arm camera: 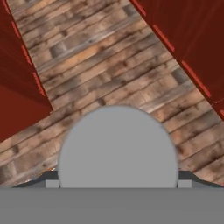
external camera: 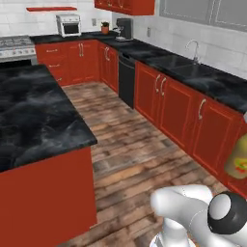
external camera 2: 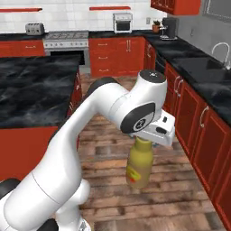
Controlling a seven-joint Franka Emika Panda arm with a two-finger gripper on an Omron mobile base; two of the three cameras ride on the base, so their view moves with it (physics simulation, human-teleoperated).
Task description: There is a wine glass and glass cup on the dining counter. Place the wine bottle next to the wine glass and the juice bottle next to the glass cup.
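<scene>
While the arm reaches out over the wooden floor (external camera 2: 180,194), the juice bottle (external camera 2: 140,168) hangs beneath the hand, its neck up inside the gripper (external camera 2: 145,140) and its stout yellow-orange body tilted a little, the base swung toward 7 o'clock in the right base view. That bottle is clear of every surface, in the aisle between the dining counter (external camera 2: 31,90) at 9 o'clock and the run of red cabinets (external camera 2: 198,131) at 3 o'clock. From the left base view, a part of the same bottle (external camera: 238,163) shows at the 3 o'clock edge, yellow with its red-marked label, in front of the cabinet doors. Looking along the hand, the bottle's grey cap (arm camera: 118,146) sits as a broad round disc at 6 o'clock, with a dark finger tip (arm camera: 52,178) touching its left flank and another on its right, so the jaws stand wide and clamp the bottle between them. Beyond the cap lie floor planks, with red cabinet faces at 10 o'clock and 2 o'clock. Black marble of the dining counter (external camera: 34,111) is bare where it shows. At 12 o'clock in the right base view stand a stove (external camera 2: 67,43), a microwave (external camera 2: 122,22) and a coffee machine (external camera 2: 169,28); a sink faucet (external camera 2: 221,50) rises at 2 o'clock.
</scene>
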